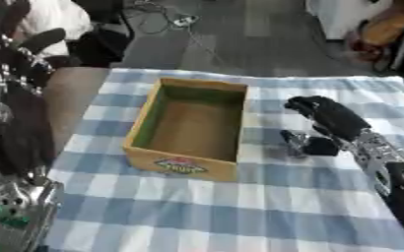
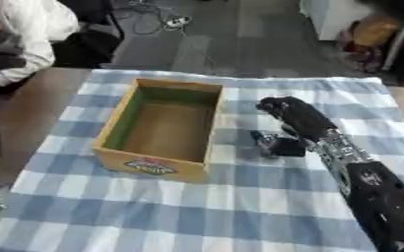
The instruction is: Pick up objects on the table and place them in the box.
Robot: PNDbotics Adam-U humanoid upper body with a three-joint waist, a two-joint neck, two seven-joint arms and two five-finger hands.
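Checked blue-and-white cloth [image 1: 240,206] is spread over the tabletop, and on it, left of centre, stands the open cardboard box [image 1: 191,129] with its green inner walls; nothing can be seen inside it. To the right of the box, the right hand [image 2: 293,118] is stretched out low over the cloth, its fingers reaching toward the box and only slightly bent, so it is judged relaxed rather than closed. The small dark shape beneath the near side of that hand is its own thumb; no object can be made out on the cloth there. The left hand [image 1: 20,197] is seen at the lower left edge, but its fingers cannot be read.

The picking step is judged to be in hand. Next, the fingers would need to be brought to an object before one can be lifted over the box wall.
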